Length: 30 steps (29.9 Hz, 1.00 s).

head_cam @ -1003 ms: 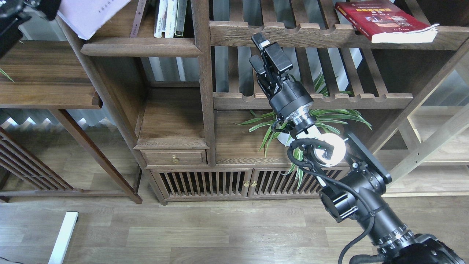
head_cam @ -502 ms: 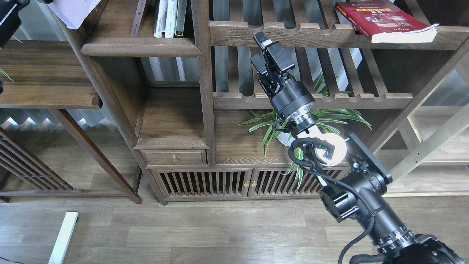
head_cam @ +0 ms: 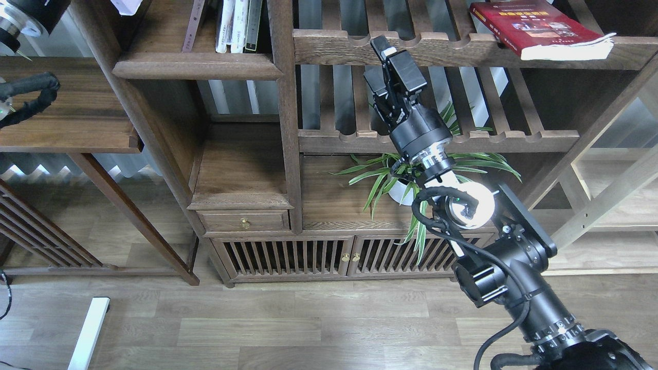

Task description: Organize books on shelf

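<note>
Red book overhangs the slatted shelf.
Right claw, fingers spread apart and empty, could knock it off; left claw unseen.

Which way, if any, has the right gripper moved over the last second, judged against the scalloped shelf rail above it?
Yes. The right gripper has moved up and to the right; its tip now overlaps the upper scalloped rail, closer to the red book.
</note>
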Tool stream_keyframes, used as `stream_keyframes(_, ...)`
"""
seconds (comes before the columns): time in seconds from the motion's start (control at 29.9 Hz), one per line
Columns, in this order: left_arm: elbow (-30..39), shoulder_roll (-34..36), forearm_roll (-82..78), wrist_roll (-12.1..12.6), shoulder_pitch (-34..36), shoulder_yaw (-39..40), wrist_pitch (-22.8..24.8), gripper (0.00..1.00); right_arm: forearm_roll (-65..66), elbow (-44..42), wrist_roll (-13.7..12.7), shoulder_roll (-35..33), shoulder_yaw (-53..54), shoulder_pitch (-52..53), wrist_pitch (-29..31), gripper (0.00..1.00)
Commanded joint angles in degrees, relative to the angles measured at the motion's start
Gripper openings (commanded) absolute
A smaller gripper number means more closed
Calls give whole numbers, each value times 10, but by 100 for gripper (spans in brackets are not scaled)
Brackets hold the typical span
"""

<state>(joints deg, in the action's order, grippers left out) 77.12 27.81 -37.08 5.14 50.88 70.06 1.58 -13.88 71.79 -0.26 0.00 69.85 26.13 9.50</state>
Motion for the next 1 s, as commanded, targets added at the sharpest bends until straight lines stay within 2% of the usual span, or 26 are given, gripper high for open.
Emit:
stream_keyframes(0.0,-21,-4,0,-7,11,-11,-3,2,-1,-1,0,0,3,-3,1,88)
stream_keyframes(0.47,-148,-30,7,-44,99,-82,6,2,-7,3,0,0,11,-8,2,89)
stream_keyframes(0.97,-251,-54,8,-83,144,-124,46,2,-10,7,-1,0,11,-8,3,89)
